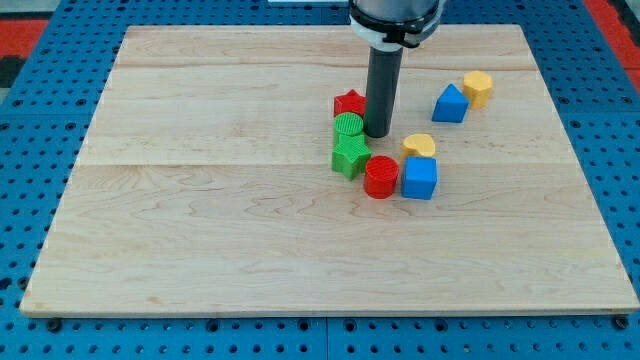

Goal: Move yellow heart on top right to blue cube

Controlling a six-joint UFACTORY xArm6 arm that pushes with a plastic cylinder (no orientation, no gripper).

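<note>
A yellow heart lies just above the blue cube, touching or almost touching its upper edge. My tip rests on the board to the left of the yellow heart, with a small gap between them. The tip is right beside the green cylinder and just below-right of the red star-like block. A second yellow block, with a shape I cannot make out exactly, sits at the upper right next to a blue triangular block.
A green star-like block sits below the green cylinder. A red cylinder touches the blue cube's left side. The wooden board lies on a blue perforated table.
</note>
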